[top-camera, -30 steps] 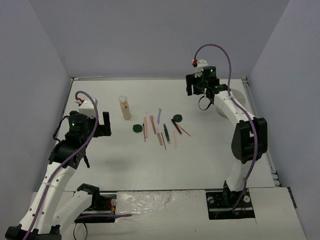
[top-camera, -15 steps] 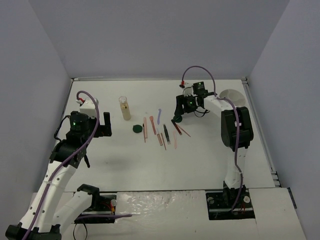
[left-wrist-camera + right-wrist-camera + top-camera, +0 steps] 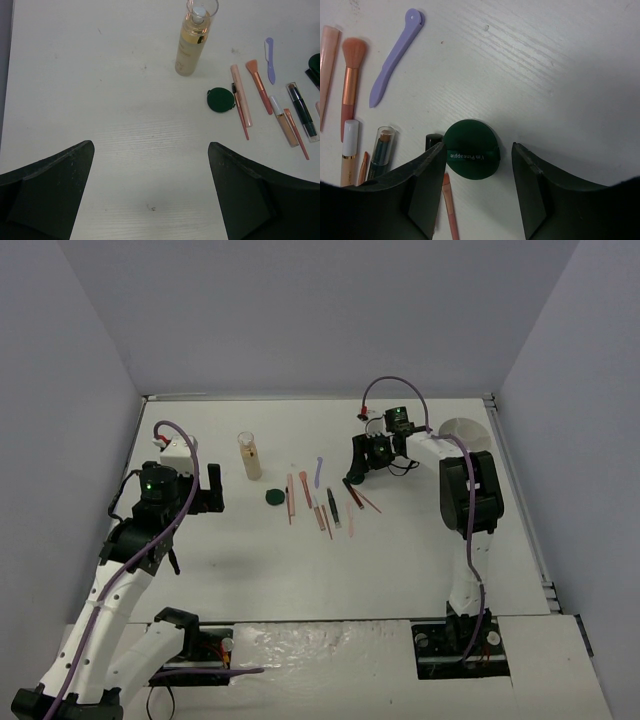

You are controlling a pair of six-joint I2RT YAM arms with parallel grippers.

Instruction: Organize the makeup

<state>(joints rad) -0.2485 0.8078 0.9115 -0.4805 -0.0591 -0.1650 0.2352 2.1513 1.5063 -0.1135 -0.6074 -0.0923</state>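
Nearest us, the left hand [image 3: 151, 147] hangs over the bench's [image 3: 100, 100] left side, fingers spread wide, nothing in it. Mid-bench lie the sticks [image 3: 240, 102] in a loose row. They look thin, light, stiff and apt to roll, so each wants a pinch across the shaft near its middle. The near disc [image 3: 220, 99] lies flat at the row's left end. Now the right hand [image 3: 477, 149], right of centre toward the far edge: its fingers are spread either side of the disc [image 3: 471, 156], not pinching yet. One finger is right at the rim, with a gap on the other side. I'd call that disc hard, light and smooth, lying low on the bench. Grip it across the rim at its widest line, or it may squirt out. It's dark green and round, with white lettering on a band. About level with it, left of the row, the bottle [image 3: 190, 47] stands upright, clear with beige liquid. It's likely glassy and tippy, so take it round the body.
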